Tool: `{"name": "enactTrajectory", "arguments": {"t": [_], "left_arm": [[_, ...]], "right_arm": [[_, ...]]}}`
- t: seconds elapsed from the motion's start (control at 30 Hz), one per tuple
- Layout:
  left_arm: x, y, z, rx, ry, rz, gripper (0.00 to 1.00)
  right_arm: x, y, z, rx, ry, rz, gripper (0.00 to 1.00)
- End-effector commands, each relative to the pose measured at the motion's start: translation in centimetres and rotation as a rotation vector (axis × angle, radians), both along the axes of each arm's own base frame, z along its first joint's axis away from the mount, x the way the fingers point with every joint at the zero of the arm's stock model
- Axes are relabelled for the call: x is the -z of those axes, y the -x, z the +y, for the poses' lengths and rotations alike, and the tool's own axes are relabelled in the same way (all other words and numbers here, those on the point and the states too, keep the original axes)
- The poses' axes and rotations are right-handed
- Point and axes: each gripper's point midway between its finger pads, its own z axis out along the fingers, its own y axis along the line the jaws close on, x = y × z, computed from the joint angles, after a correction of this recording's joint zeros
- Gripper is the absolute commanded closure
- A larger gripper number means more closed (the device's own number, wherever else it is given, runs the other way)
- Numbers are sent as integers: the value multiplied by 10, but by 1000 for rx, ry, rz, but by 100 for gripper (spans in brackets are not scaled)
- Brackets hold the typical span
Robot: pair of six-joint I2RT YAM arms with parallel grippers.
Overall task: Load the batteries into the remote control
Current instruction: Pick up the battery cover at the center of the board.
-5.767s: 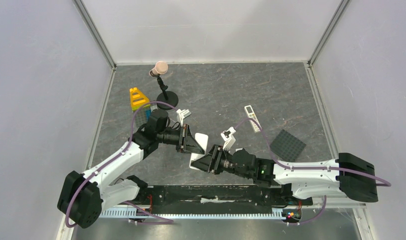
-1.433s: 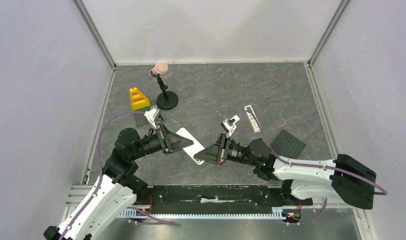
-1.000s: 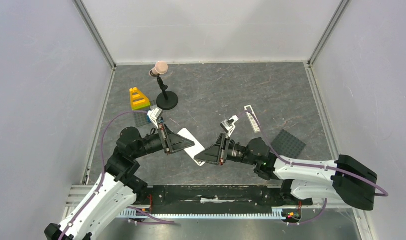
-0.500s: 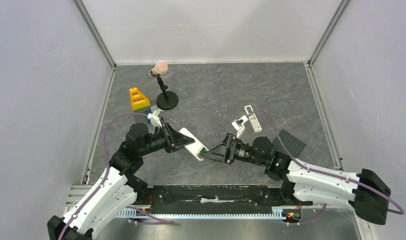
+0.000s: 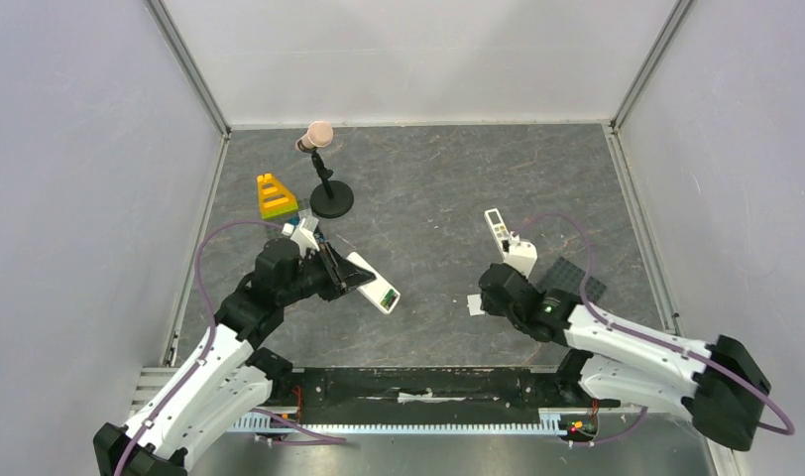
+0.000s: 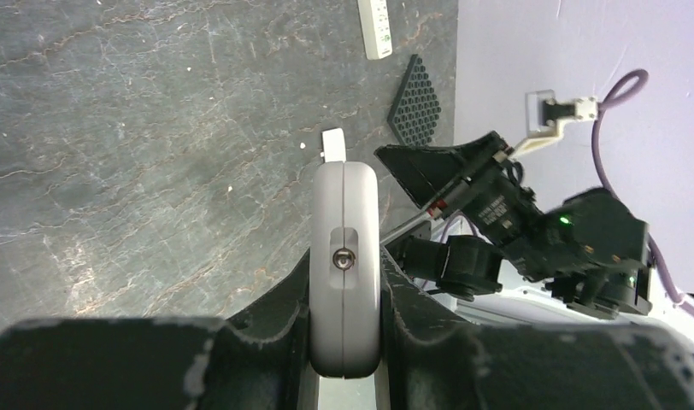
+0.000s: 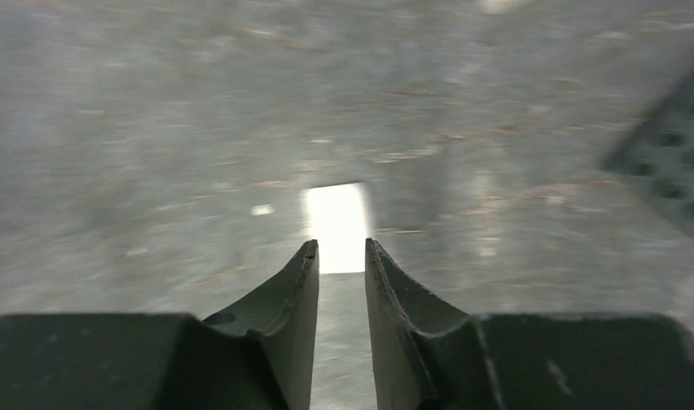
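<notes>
Looking down from overhead, you see your left gripper (image 5: 341,276) clenched on the short, wide white plastic remote control (image 5: 372,282), which juts out toward the middle of the dark grey marbled table (image 5: 428,188). A small green patch (image 5: 387,295) shows at the remote's outer end, but you cannot tell from here whether it is a battery. In the left wrist view the remote sits edge-on, pinched between the two black fingers (image 6: 302,286). Your right gripper (image 5: 485,297) points down at the table well to the right of the remote. Its wrist view is blurred, but the jaws are narrowly parted and grasp nothing. A small flat white rectangular piece (image 7: 337,224) lies on the table just beyond the fingertips (image 7: 304,256), and you can see it through the slit between them. Behind the right arm lies the slimmer white remote (image 5: 498,230), and just beside the forearm is a dark grey studded square plate (image 5: 569,273). On the far left stands a yellow and green toy brick stack (image 5: 273,196), next to a black stand with a round base and a pinkish ball on top (image 5: 324,178).
</notes>
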Motion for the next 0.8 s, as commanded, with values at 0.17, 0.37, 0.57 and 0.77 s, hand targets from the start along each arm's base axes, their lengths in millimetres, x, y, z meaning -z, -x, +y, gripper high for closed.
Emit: {"name": "enactTrajectory", "arguments": {"t": [0.17, 0.37, 0.57, 0.77], "left_arm": [[-12, -8, -2, 48, -40, -112, 98], [-5, -9, -7, 73, -35, -90, 98], [-1, -12, -7, 73, -49, -87, 98], [6, -16, -9, 69, -54, -76, 98]], "right_arm": [[37, -14, -56, 52, 407, 54, 76], [56, -14, -42, -42, 450, 115, 83], [52, -13, -14, -124, 377, 147, 88], [45, -9, 14, -192, 280, 163, 88]]}}
